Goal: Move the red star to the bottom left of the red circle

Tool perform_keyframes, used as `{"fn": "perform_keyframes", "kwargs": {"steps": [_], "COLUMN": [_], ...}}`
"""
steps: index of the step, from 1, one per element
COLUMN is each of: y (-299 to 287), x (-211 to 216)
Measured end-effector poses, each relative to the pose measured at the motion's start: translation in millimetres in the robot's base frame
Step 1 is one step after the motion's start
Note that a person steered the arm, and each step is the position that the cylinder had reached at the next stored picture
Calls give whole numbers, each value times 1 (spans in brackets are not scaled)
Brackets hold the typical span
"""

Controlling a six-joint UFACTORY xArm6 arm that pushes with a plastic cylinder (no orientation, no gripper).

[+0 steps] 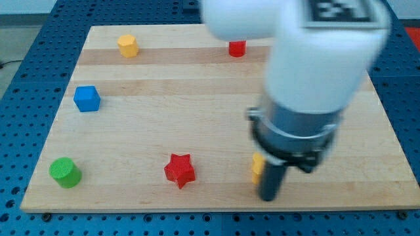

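Down near the view's bottom edge, my tip (268,196) rests on the wooden board (216,124). It is the low end of a dark rod. No hand with fingers is on this arm, so nothing opens or shuts, and the rod has hold of nothing.

Just beside the rod, on the view's left of it, sits a yellow block (257,168). The rod hides part of it, so I cannot tell its shape. It looks like it touches the rod, or nearly does.

Further to the view's left, also low on the board, is the red star (180,170). It lies flat and sits well apart from my tip, with bare wood between them.

Over in the bottom left corner stands a green block (65,172). It is round like a little drum.

Higher up, near the left edge, is a blue cube (86,98).

At the view's top, far from the star, sit two more blocks. One is a yellow block (128,46) with many sides, toward the left. The other is the red circle (237,48), nearer the middle. The red star is low and to the left of it, but a long way off.

Above the rod, the big white and grey arm (308,85) fills the view's right side and looks blurry.
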State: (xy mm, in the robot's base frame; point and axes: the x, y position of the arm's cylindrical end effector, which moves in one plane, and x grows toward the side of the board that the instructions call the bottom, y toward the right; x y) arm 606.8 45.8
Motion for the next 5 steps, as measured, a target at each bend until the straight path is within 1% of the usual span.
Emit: {"fn": "perform_keyframes", "kwargs": {"steps": [1, 2, 3, 4, 5], "y": [-98, -120, -94, -114, -130], "x": [0, -5, -32, -66, -58]}}
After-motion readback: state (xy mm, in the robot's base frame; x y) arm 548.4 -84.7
